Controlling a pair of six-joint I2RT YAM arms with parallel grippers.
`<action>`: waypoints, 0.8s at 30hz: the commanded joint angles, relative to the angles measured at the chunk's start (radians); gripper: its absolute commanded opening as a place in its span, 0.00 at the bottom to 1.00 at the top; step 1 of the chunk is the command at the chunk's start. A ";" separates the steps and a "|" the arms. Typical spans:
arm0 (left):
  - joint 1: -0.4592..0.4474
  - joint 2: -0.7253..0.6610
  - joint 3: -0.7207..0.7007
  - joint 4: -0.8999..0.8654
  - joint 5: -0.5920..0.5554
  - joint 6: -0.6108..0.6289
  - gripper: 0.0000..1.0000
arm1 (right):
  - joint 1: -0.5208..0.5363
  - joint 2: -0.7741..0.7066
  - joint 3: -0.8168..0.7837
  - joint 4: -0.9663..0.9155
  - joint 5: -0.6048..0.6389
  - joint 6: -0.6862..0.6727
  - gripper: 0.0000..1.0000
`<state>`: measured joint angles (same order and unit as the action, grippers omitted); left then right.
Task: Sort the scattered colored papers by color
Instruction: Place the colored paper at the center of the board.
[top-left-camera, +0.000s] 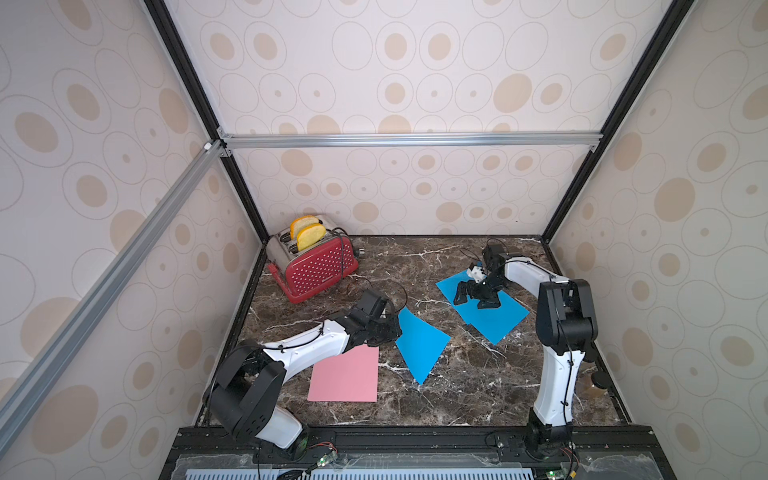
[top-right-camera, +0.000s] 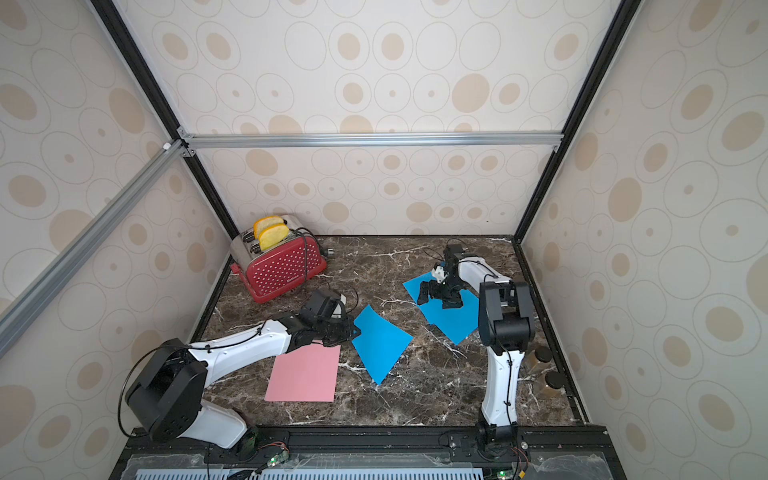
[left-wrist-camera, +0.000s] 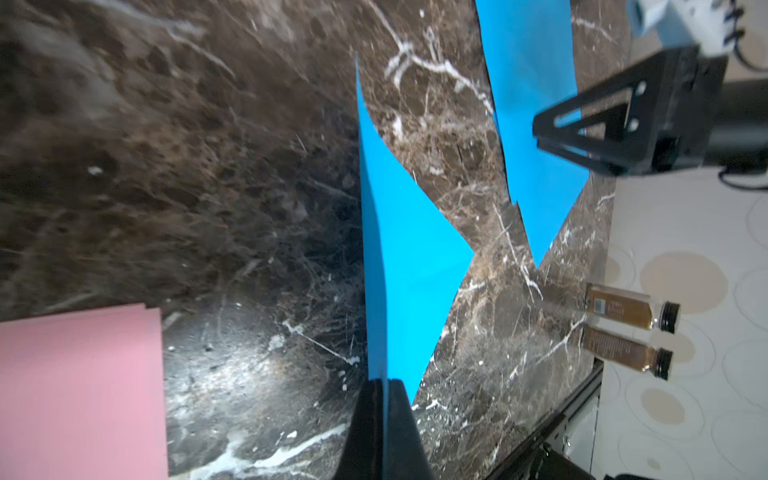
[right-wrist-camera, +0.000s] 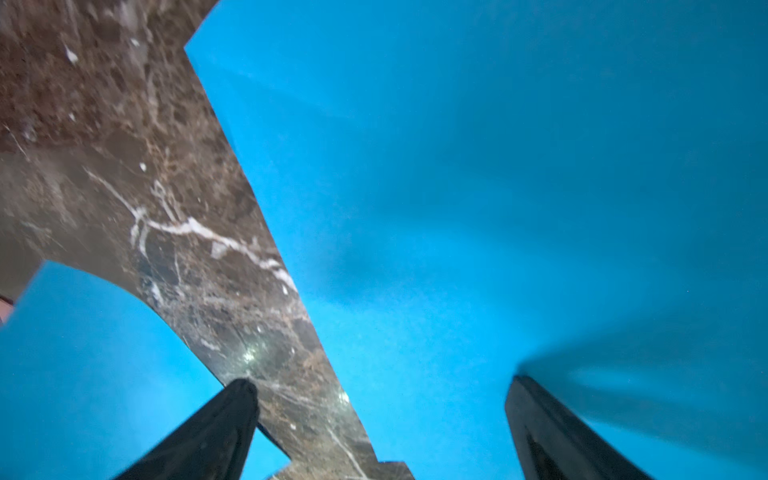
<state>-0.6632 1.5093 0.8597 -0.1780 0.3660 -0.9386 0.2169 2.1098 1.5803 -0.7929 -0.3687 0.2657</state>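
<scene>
The left gripper (top-left-camera: 390, 332) is clenched on one corner of a blue sheet (top-left-camera: 422, 347). The left wrist view shows the sheet (left-wrist-camera: 407, 257) pinched edge-on between the closed fingertips (left-wrist-camera: 399, 399), and from there it slopes down towards the dark marble worktop (top-left-camera: 457, 395), roughly in the middle. Just beside this gripper, under the left forearm, the pink paper (top-left-camera: 347, 376) lies flat on the near left part of the worktop, apart from the blue sheet. Towards the far right the blue pile (top-left-camera: 494, 320) lies flat, its sheets overlapping with offset edges. The right gripper (top-left-camera: 471, 300) hangs low over the far end of the pile, released, jaws spread wide with nothing between them. Whether its fingertips touch the paper cannot be told. A red toaster (top-left-camera: 318, 268) holding two yellow slices stands in the far left corner. Two small brown bottles (top-right-camera: 542, 357) stand at the worktop's right edge.
</scene>
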 joint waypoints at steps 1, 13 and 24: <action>-0.007 0.054 0.070 -0.120 0.123 0.085 0.00 | -0.004 0.088 0.029 0.014 -0.002 -0.014 1.00; -0.007 0.255 0.359 -0.552 0.318 0.478 0.00 | -0.010 0.002 0.079 0.003 -0.055 -0.019 1.00; -0.007 0.433 0.532 -0.750 0.260 0.716 0.00 | -0.009 -0.314 -0.290 0.163 -0.374 0.148 1.00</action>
<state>-0.6643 1.9228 1.3487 -0.8326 0.6525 -0.3214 0.2108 1.8530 1.3506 -0.6834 -0.6178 0.3470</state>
